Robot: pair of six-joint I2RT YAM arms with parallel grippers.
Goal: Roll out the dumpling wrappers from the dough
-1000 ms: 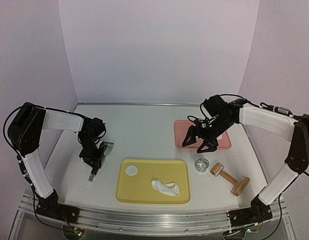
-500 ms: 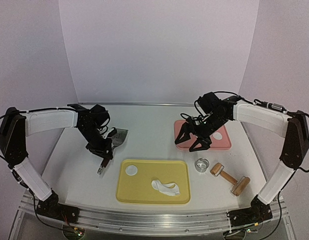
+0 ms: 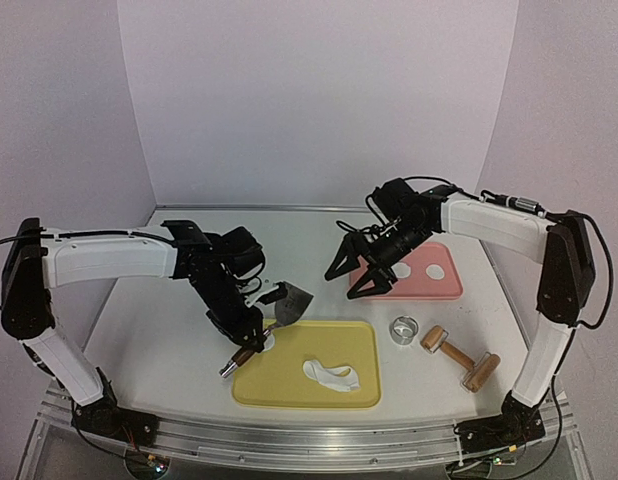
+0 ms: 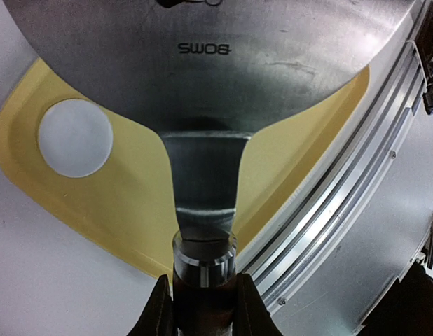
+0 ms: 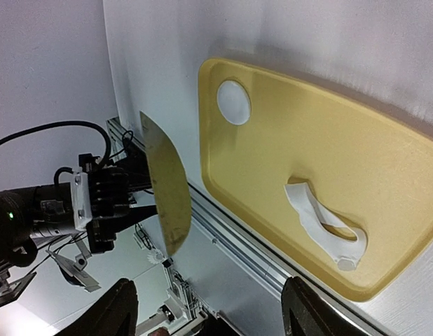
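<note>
— What has changed in the last second?

— Both arms have swung toward the middle. The left gripper (image 4: 202, 308), clamped on the handle of the spatula (image 4: 202, 70), has come in from the 9 o'clock side of the table and now hangs over the far-left corner of the yellow board (image 3: 359, 345). The right gripper (image 3: 344, 283) has left the pink tray (image 3: 414, 288) and sits just off its 9 o'clock edge, jaws wide apart and holding nothing.

— So what does that mean for the task?

— Two wrappers (image 3: 401, 270) lie uncovered on the pink tray. My guess is that the spatula is here to lift the one left on the board.

— Where is that one relative to the jaws?

— In the left wrist view the last wrapper (image 4: 75, 137) lies flat on the board at about 11 o'clock from the left jaws, beside the blade's edge and not under it. I cannot tell whether the blade touches the board. From above, it sits at roughly 8 o'clock from the open right jaws, well apart.

— And the rest?

— The dough scrap (image 3: 331, 375) lies at the board's 5 o'clock. The ring cutter (image 3: 404, 327) and rolling pin (image 3: 459, 358) rest off its 3 o'clock edge.
</note>
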